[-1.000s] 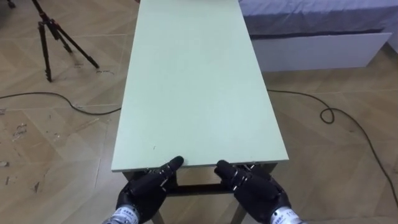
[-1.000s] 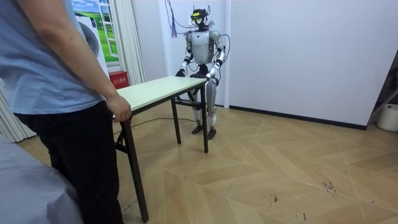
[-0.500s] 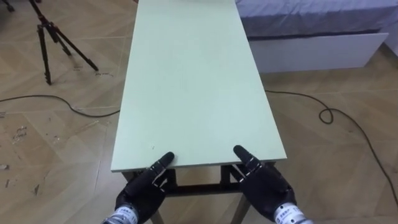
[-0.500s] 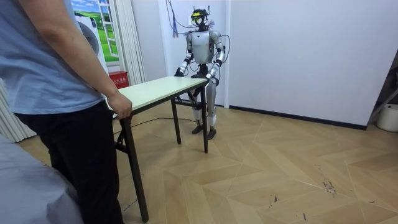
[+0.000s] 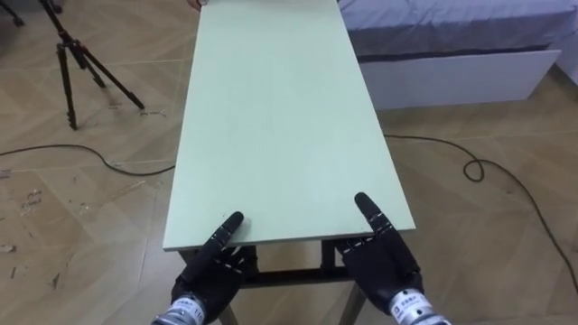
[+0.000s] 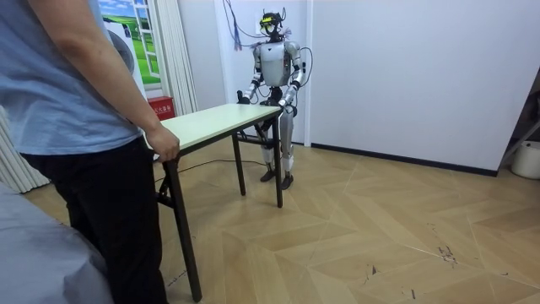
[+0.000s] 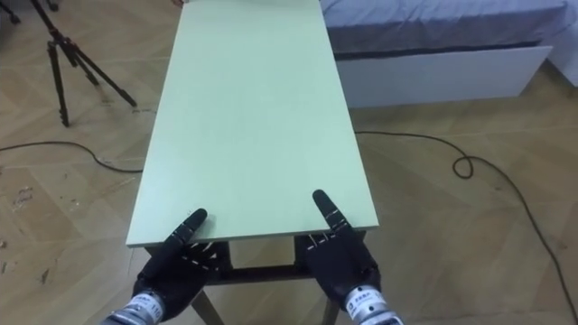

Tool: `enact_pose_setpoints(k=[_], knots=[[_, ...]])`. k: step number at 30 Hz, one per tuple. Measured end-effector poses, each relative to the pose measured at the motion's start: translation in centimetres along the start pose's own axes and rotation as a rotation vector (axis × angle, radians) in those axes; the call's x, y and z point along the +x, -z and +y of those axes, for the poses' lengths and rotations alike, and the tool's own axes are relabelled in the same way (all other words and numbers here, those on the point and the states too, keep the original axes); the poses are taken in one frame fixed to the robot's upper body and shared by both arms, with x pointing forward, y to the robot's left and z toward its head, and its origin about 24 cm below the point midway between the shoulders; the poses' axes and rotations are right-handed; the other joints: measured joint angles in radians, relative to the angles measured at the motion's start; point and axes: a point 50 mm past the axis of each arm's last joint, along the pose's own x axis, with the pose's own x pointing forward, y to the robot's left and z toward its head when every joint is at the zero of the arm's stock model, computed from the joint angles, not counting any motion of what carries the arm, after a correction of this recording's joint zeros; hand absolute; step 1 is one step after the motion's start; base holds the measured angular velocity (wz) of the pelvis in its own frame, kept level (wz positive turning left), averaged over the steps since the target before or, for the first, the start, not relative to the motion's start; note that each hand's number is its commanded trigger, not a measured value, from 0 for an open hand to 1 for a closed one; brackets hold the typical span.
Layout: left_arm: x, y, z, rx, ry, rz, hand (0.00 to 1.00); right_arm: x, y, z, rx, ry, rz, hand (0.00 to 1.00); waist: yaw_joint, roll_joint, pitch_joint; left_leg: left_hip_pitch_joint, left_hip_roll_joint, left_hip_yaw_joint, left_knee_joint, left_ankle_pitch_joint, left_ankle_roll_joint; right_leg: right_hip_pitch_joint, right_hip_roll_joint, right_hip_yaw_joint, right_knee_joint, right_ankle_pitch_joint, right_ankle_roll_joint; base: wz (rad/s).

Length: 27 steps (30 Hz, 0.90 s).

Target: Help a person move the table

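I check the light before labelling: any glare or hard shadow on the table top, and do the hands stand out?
Left eye view: table top evenly lit, no glare, no hard shadow; the dark left hand and right hand stand out at its near edge. Room view: the white wall is evenly lit.

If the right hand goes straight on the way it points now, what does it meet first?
Most likely the near edge of the table; the right hand lies at it, though depth is unclear.
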Motion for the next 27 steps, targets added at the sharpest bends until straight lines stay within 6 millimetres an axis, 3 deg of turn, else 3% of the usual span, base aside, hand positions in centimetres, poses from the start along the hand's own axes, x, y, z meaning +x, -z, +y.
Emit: enact_pose_setpoints(k=[18,19,20,21,27], knots=[[0.7,0.9,-0.9,-0.033,-0.021,-0.023,0.00,0.8,0.4,0.8,0.008,0.029,-0.040,0.00,0.006,0.012,0.0053,-0.016,-0.001,-0.007,0.005,0.001,0.000,-0.009,-0.001,-0.010,0.001,0.000,0.000,0.01],[0.8,1.0,-1.0,-0.019,-0.020,-0.023,0.27,0.9,0.4,0.9,0.008,0.027,-0.043,0.00,0.005,0.012,0.0053,-0.021,-0.002,-0.009,0.009,0.001,0.000,-0.012,-0.002,-0.011,0.001,0.000,0.000,0.08],[0.8,1.0,-1.0,-0.012,-0.019,-0.023,0.74,0.9,0.3,0.9,0.007,0.025,-0.044,0.04,0.004,0.012,0.0053,-0.025,-0.002,-0.010,0.012,0.000,0.000,-0.015,-0.002,-0.012,0.002,0.000,0.000,0.06],[0.8,1.0,-1.1,0.009,-0.017,-0.024,1.00,1.0,0.3,1.0,0.006,0.022,-0.046,1.00,0.004,0.012,0.0054,-0.033,-0.002,-0.011,0.016,0.001,0.000,-0.020,-0.003,-0.015,0.002,0.000,0.000,0.04],[0.9,1.0,-1.5,0.054,-0.002,-0.028,1.00,1.0,0.2,1.1,0.005,0.021,-0.048,1.00,0.004,0.013,0.0055,-0.038,-0.002,-0.016,0.021,0.001,0.000,-0.021,-0.003,-0.024,0.003,0.000,0.000,0.02]])
